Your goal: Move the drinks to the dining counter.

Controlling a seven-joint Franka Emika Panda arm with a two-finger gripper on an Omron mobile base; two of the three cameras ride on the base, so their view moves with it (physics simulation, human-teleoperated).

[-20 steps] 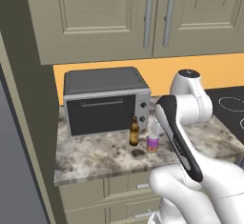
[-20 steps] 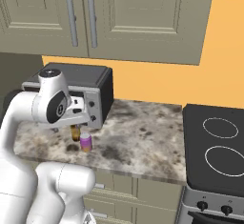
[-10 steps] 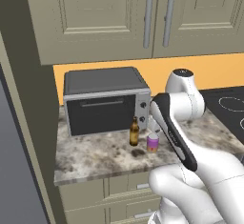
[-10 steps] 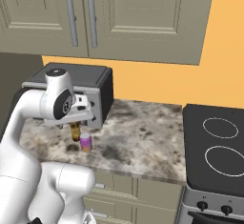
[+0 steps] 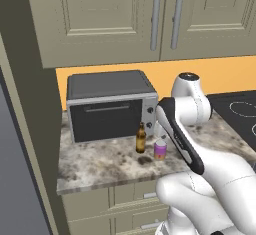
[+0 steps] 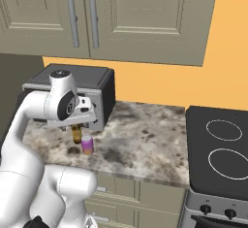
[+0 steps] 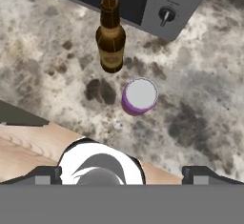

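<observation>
Two drinks stand upright on the marbled counter (image 5: 100, 164) in front of the toaster oven. One is a slim brown bottle (image 5: 141, 138) (image 6: 75, 134) (image 7: 111, 37). The other is a purple can with a silver top (image 5: 160, 150) (image 6: 87, 145) (image 7: 139, 96), close beside the bottle. My gripper (image 7: 126, 174) hangs above them, pointing down, open, with nothing between its widely spread fingertips (image 7: 47, 174). In the right base view the hand (image 6: 80, 115) sits just over the bottle. The dining counter is out of view.
A black and silver toaster oven (image 5: 107, 106) (image 6: 92, 89) stands right behind the drinks, its knob panel (image 7: 167, 14) near the bottle. A black stovetop (image 6: 218, 149) lies to the right. Wall cabinets (image 5: 150, 19) hang overhead. Bare counter lies right of the can.
The arm has shifted slightly left, toward the oven, bringing the hand over the drinks. Bottle and can have not moved. The jaws stay open.
</observation>
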